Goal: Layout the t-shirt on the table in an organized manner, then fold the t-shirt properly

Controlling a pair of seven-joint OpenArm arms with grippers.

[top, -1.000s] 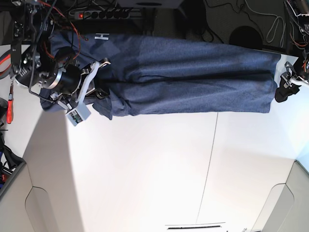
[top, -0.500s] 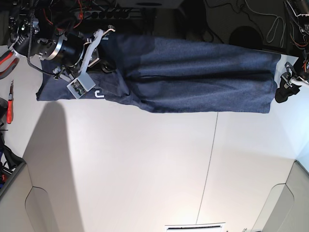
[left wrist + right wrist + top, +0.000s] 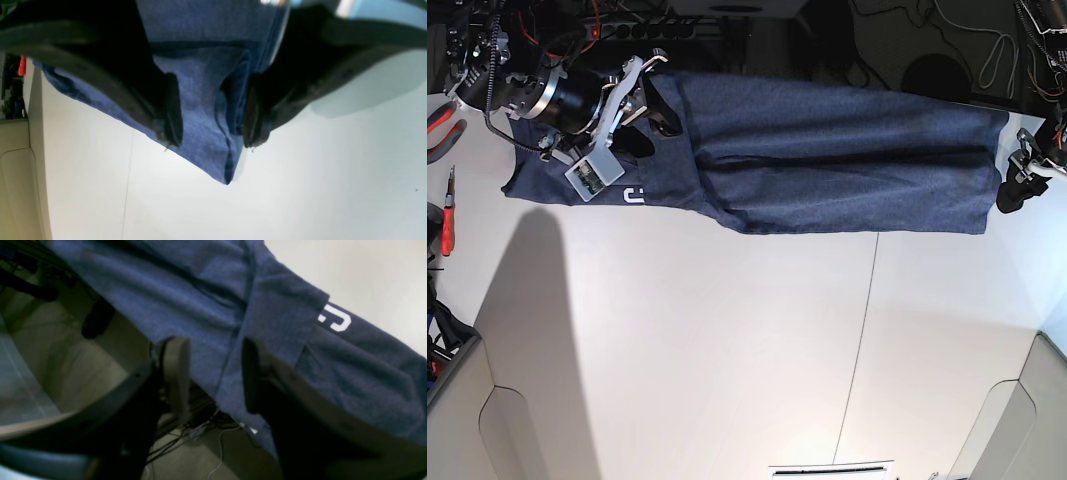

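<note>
The dark navy t-shirt point(image 3: 827, 150) lies stretched in a long band along the far side of the white table point(image 3: 727, 350). One white letter point(image 3: 632, 195) shows near its left end. My right gripper point(image 3: 655, 120) hovers over that left end. In the right wrist view my right gripper point(image 3: 213, 343) is open, its two fingers apart with shirt cloth point(image 3: 206, 306) running behind the gap and the white letter point(image 3: 335, 318) off to the right. My left gripper point(image 3: 1012, 190) sits at the shirt's right end. In the left wrist view my left gripper point(image 3: 208, 143) is open, straddling a folded hem corner point(image 3: 230, 160) without pinching it.
A power strip point(image 3: 642, 28) and cables crowd the dark area behind the table's far edge, where the shirt's edge overhangs. Red-handled tools point(image 3: 447, 215) lie at the left. A thin dark seam point(image 3: 862, 330) crosses the tabletop. Beige panels point(image 3: 1017, 420) flank the near corners.
The right arm swung toward the far edge with the shirt's left end, and that end now lies flatter with a letter on the near side. The right gripper's fingers came apart. The left arm stayed still.
</note>
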